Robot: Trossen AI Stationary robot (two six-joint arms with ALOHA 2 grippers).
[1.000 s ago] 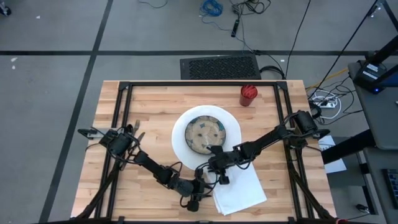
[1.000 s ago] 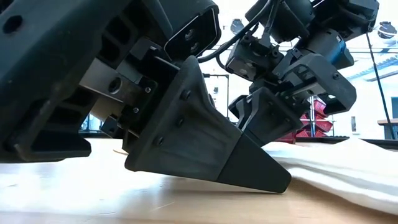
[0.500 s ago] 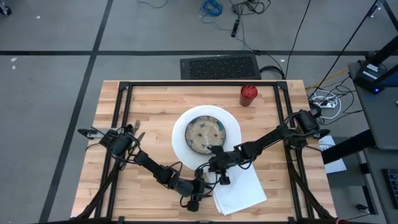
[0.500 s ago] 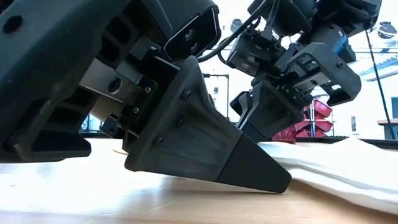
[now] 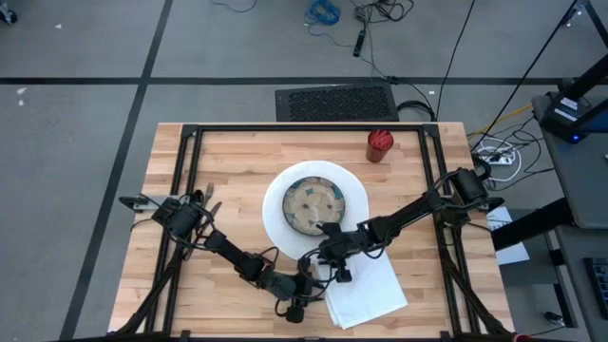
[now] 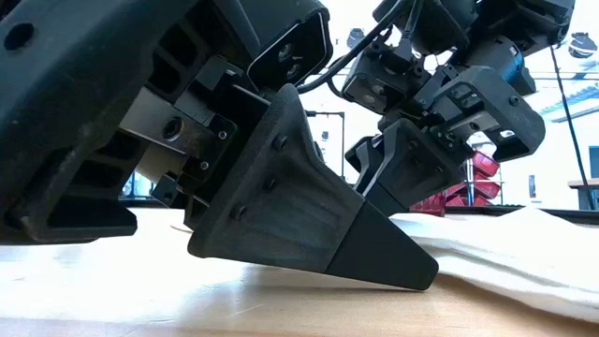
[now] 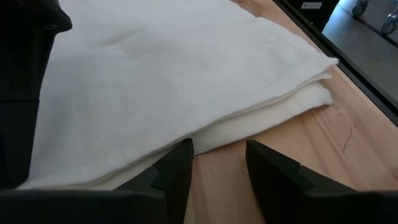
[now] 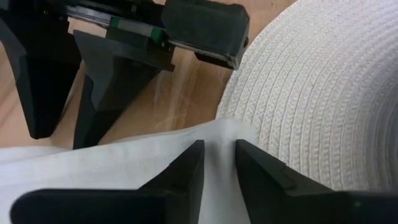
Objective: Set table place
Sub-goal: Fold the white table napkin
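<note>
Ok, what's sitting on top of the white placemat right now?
A patterned plate sits centred on the round placemat. The folded napkin has one corner lapping its near edge, where the right end effector works. Anything under the plate is hidden.

Light wooden bench [image 5: 228, 161] with black frame. Resting on it: round white woven placemat [image 5: 277, 211] at centre, folded white cloth [image 5: 370, 290] just beside it near the front edge, red cup [image 5: 379, 145] toward the back.

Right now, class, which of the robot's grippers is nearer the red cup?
The right gripper. It sits at the napkin's corner beside the white placemat, below the red cup. The left gripper lies lower, nearer the table's front edge.
</note>
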